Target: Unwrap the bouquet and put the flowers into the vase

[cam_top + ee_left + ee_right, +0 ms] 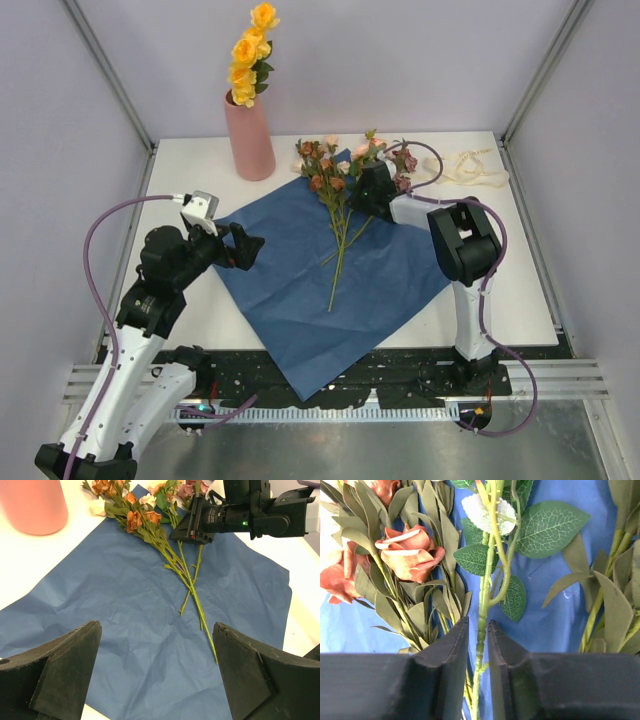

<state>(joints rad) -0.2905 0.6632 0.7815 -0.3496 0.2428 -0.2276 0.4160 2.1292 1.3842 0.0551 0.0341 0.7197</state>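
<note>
Flowers [150, 530] flat, blooms far, stems near

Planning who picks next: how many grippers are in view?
2. The left gripper hovers open at the blue paper's left edge; the right gripper is down among the flowers, jaws narrowly apart either side of one green stem.

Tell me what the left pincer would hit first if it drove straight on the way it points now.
The left pincer, open, would likely pass over the blue paper and the loose flower stems, toward the right arm; depth is unclear.
</note>
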